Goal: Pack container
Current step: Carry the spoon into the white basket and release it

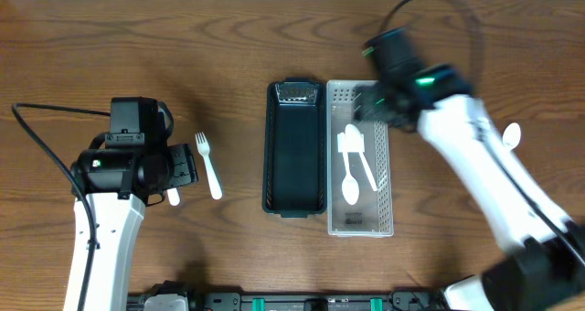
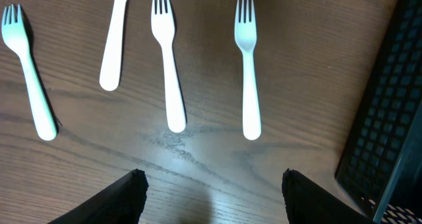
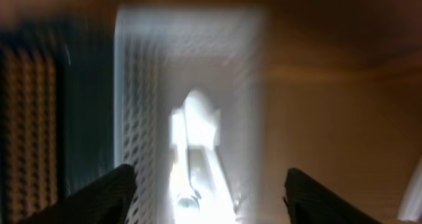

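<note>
Dark fingers (image 2: 125,197) of the left end effector (image 2: 212,197) frame the bottom of its wrist view, spread apart with only bare wooden surface (image 2: 211,158) between them. Just beyond them lies a row of white cutlery, handles pointing back toward the fingers: a first fork (image 2: 247,72) nearest the basket, a second fork (image 2: 168,66), a plain handle (image 2: 113,46) whose head is cut off by the frame, and a third fork (image 2: 26,72). None touches another.

Past the first fork sits the black basket (image 1: 294,155), and just beside it the white container (image 1: 384,197), their long sides parallel. Inside the white container rest a white spoon (image 1: 350,187) and other white cutlery, overlapping.

Over that container's far end hangs the right end effector (image 3: 208,191), blurred, its fingers parted wide and holding nothing. Farther out, a loose spoon (image 1: 512,135) lies on the wood beside the right arm.
</note>
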Robot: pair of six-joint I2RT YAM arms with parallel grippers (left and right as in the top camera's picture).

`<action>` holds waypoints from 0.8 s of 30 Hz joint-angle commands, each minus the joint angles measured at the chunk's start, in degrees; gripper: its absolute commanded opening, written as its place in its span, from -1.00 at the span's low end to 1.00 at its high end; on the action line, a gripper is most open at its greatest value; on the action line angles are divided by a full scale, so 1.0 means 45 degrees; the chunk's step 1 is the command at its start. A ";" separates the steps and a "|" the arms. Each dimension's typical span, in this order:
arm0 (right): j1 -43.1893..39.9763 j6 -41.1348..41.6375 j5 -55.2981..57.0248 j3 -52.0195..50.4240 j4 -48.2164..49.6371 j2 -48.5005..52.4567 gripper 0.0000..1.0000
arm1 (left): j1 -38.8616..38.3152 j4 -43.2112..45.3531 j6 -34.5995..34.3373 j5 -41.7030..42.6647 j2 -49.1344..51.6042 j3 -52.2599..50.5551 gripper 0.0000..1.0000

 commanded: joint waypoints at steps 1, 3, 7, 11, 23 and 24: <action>-0.2171 -0.0379 0.0525 0.0423 -0.0389 -0.1088 0.56 | 0.0053 -0.0039 -0.0024 -0.0015 0.0068 0.0209 0.37; -0.3536 -0.0845 0.0457 0.0403 -0.0699 -0.1064 0.65 | 0.0053 -0.0034 -0.0024 -0.0015 0.0068 0.0209 0.37; -0.5591 -0.2171 0.0063 -0.0078 -0.0738 -0.0393 0.73 | 0.0053 -0.0034 -0.0024 -0.0015 0.0068 0.0209 0.37; -0.6713 -0.2526 0.0044 -0.0811 -0.0355 0.0763 0.76 | 0.0053 -0.0034 -0.0024 -0.0015 0.0068 0.0209 0.37; -0.7378 -0.3895 -0.0355 -0.2521 0.1967 0.3157 0.79 | 0.0053 -0.0034 -0.0024 -0.0019 0.0068 0.0209 0.37; -0.7422 -0.3900 -0.0355 -0.2521 0.2035 0.3322 0.79 | 0.0053 -0.0034 -0.0024 -0.0019 0.0068 0.0209 0.37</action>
